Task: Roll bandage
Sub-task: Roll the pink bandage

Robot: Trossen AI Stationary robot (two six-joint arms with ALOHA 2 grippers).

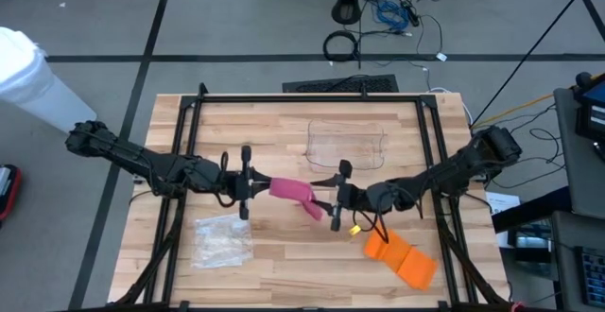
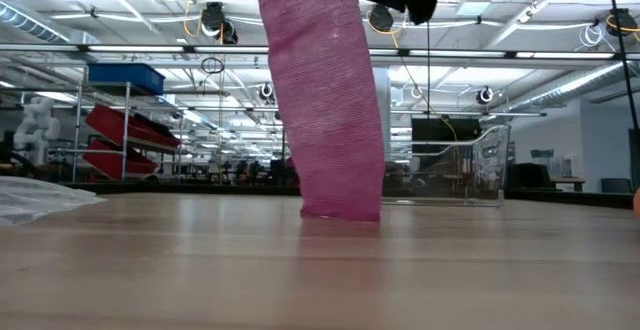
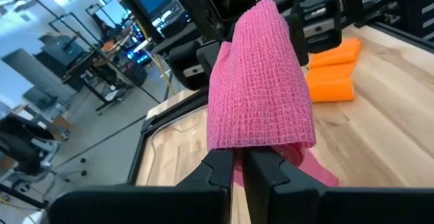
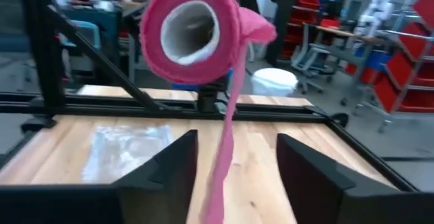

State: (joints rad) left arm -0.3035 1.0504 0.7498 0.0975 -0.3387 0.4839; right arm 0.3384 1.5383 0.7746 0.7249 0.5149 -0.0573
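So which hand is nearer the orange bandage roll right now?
Right. The right hand is beside and just above the orange bandage roll in the high view; the left hand, shut on the pink bandage, is farther away across the table.

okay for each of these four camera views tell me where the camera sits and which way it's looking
High view: overhead, looking straight down; both arms, pink bandage roll between them.
Low view: table-top height, looking level into the room; the hanging pink tail.
Left wrist view: on the left arm, looking past the left gripper, shut on the roll.
Right wrist view: on the right arm, facing the roll's hollow end; right gripper open.
All four share the bandage.
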